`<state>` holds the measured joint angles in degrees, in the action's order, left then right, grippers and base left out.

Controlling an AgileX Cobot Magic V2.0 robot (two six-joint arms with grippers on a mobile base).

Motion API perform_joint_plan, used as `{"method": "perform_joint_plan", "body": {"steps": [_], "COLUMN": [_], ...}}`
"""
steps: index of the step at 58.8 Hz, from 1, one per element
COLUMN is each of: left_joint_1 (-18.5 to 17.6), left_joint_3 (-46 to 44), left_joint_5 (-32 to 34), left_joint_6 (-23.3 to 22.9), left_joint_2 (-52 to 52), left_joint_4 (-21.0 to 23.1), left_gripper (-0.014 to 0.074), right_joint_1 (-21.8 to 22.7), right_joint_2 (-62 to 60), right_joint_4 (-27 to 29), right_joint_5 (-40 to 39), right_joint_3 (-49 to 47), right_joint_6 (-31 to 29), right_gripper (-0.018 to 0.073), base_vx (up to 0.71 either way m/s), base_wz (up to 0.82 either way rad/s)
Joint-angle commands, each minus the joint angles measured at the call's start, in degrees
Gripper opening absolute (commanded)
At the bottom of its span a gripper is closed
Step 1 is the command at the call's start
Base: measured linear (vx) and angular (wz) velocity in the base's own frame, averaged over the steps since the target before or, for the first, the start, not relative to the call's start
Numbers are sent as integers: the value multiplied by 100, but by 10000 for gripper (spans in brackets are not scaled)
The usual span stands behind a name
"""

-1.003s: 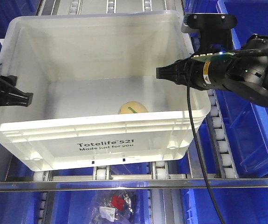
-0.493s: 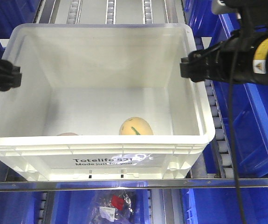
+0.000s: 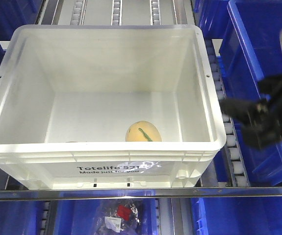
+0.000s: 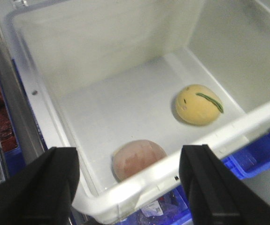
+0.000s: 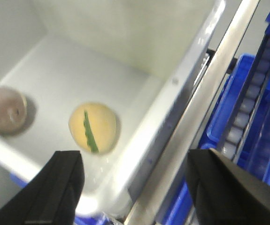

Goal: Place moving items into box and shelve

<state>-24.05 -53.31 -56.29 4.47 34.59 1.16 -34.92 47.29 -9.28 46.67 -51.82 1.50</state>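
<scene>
The white box, printed "Totelife 521", sits on the roller shelf behind the steel front bar. Inside lie a pale yellow-orange ball with a green stripe and a pinkish-brown ball. My left gripper is open and empty, above the box's near corner rim; the yellow ball lies beyond it. My right gripper is open and empty over the box's other corner, with the yellow ball and the pinkish ball below. In the front view the right gripper is blurred, right of the box.
Blue bins stand on the rack right of the box and more blue bins below the bar. A clear bag with a red item lies on the lower level. Roller rails run on behind the box.
The box was set down level on the rollers. Both grippers let go of its sides and drew back: the left left the front view, the right moved down and right.
</scene>
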Motion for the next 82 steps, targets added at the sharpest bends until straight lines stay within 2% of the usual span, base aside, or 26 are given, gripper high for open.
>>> {"method": "perform_joint_plan", "body": {"steps": [1, 14, 23, 29, 42, 49, 55, 79, 82], "left_joint_1": [-21, -21, -21, -21, -21, -21, -21, -21, 113], "left_joint_3": [95, 515, 596, 596, 596, 596, 596, 598, 598], "left_joint_5": [328, 317, 352, 354, 368, 409, 354, 356, 384], "left_joint_6": [300, 275, 270, 270, 270, 269, 269, 269, 297], "left_joint_2": [-257, -528, -528, -528, -528, -528, -534, -604, -673], "left_joint_4": [216, 268, 326, 420, 552, 552, 552, 539, 500], "left_gripper": [549, 536, 454, 344, 104, 18, -25, -22, -22], "right_joint_1": [-1, 5, 5, 5, 5, 5, 5, 5, 5], "right_joint_2": [-426, -1257, -1401, -1401, -1401, -1401, -1401, -1401, -1401], "right_joint_4": [47, 441, 475, 479, 479, 487, 496, 490, 496], "right_joint_5": [-331, -203, -45, 54, 100, 110, 229, 249, 249], "right_joint_3": [267, 728, 741, 741, 741, 741, 741, 741, 741], "right_joint_6": [-429, -495, -398, -398, -398, -393, -386, -397, -397], "right_gripper": [503, 501, 459, 372, 98, -22, -17, -16, -16], "base_vx": [0, 0, 0, 0, 0, 0, 0, 0, 0], "base_wz": [0, 0, 0, 0, 0, 0, 0, 0, 0]}}
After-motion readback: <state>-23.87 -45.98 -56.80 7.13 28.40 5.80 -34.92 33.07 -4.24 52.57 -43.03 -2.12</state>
